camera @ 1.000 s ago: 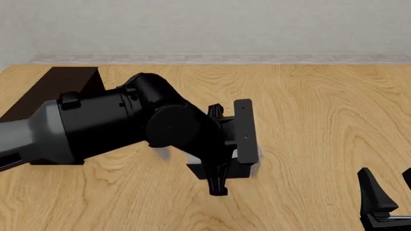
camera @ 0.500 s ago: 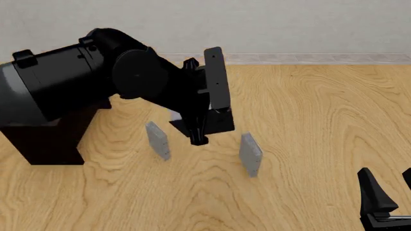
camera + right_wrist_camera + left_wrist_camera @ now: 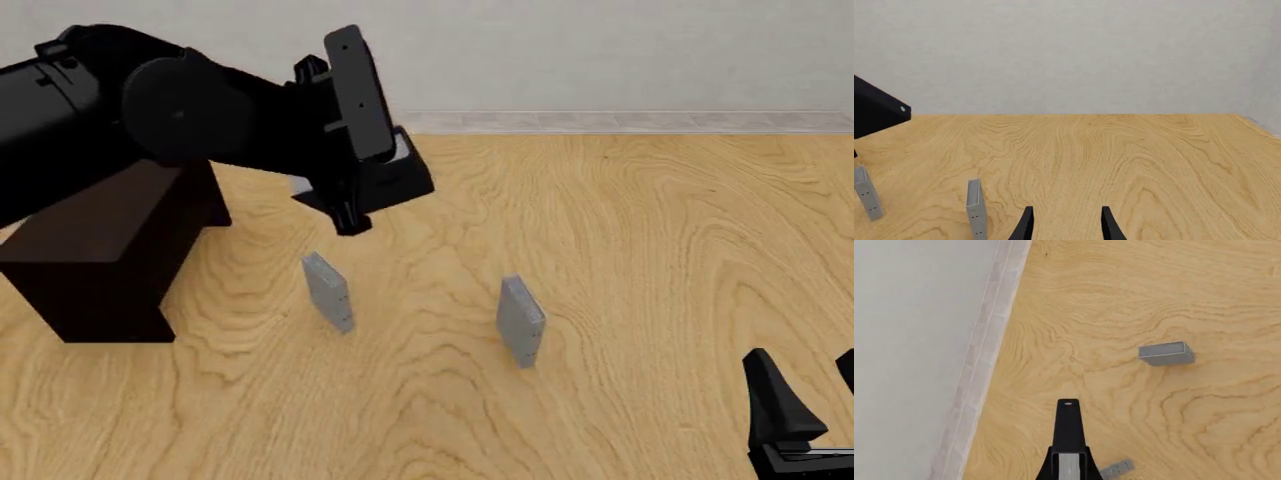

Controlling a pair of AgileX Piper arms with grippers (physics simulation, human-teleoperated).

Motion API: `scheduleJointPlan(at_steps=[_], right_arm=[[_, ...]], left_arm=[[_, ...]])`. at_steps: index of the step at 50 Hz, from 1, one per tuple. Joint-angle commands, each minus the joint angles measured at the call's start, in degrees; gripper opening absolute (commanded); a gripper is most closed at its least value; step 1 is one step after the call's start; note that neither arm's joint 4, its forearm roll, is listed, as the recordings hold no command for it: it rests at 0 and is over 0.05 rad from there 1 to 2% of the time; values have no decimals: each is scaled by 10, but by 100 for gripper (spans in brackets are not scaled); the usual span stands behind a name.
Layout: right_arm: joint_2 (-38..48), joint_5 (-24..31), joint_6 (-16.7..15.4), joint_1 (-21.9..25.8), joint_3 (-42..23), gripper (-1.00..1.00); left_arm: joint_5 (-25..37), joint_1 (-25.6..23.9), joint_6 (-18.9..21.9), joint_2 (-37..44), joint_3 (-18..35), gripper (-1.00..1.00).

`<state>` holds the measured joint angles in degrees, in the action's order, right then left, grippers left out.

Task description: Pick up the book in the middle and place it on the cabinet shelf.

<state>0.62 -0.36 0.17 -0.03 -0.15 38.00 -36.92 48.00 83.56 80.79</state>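
Black-covered, the book (image 3: 395, 170) hangs clamped in the left end effector (image 3: 350, 205), aloft beside the cabinet shelf (image 3: 100, 250); transport step. Next it likely needs carrying over the cabinet's top. Right end effector (image 3: 1064, 222) rests released

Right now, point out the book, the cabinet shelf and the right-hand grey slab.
book (image 3: 394, 170), front view, black cover.
cabinet shelf (image 3: 100, 225), front view, flat top.
right-hand grey slab (image 3: 521, 320), front view, broad face.
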Motion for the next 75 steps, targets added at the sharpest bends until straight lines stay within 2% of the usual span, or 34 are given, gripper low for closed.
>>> scheduleJointPlan(at_steps=[1, 6, 14, 28, 43, 75], right_arm=[[0, 0, 0, 0, 0, 100], [0, 0, 0, 0, 0, 100], [0, 0, 0, 0, 0, 100], [0, 0, 0, 0, 0, 100], [0, 0, 0, 0, 0, 100], [0, 0, 0, 0, 0, 100]], left_arm=[[-33, 41, 18, -28, -11, -100], [-37, 59, 13, -33, -3, -100], [-61, 90, 16, -41, -22, -100], [-55, 129, 20, -49, -12, -100], [-65, 187, 56, -59, -20, -100], [-69, 269, 73, -97, -35, -100]])
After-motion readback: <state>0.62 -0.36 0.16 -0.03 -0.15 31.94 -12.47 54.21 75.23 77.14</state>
